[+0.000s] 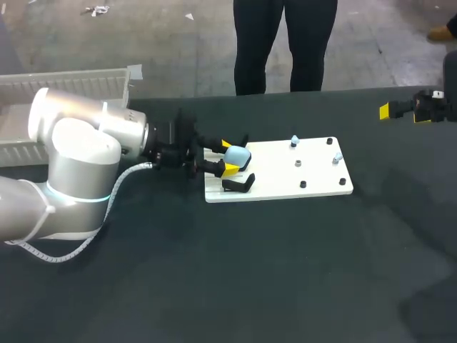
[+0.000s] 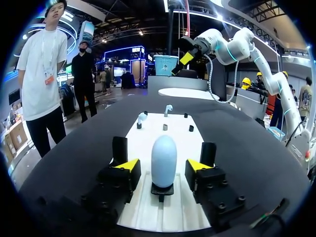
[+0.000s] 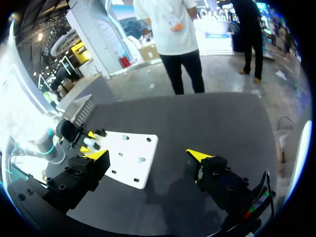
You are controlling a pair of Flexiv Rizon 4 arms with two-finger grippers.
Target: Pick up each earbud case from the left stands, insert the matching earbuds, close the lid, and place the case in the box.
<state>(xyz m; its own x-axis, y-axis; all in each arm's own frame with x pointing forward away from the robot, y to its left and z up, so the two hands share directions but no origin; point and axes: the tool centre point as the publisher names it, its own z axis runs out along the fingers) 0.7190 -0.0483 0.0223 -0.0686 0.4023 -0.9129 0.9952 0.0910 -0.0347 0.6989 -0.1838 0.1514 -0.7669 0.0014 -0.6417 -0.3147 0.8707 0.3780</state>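
Left gripper (image 2: 163, 165) sits released, yellow tips flanking but clear of a pale blue egg-shaped earbud case (image 2: 164, 150) upright on the flat white board (image 2: 143, 133); right gripper (image 3: 148, 155), well apart, gapes too.

A board (image 1: 285, 175) is set on the table (image 1: 285, 271), near its middle. At the board's left end an earbud case (image 1: 236, 155) is seated upright on a stand (image 2: 162, 189), between the left jaws, which are kept apart from it on both sides. Toward the right end an earbud (image 1: 294, 141) is mounted at the rear, a second earbud (image 1: 336, 158) to its right. The box (image 1: 71, 82) is placed far left, behind the left arm (image 1: 71, 164). The right jaws are found at the far right rear, well apart from the board.
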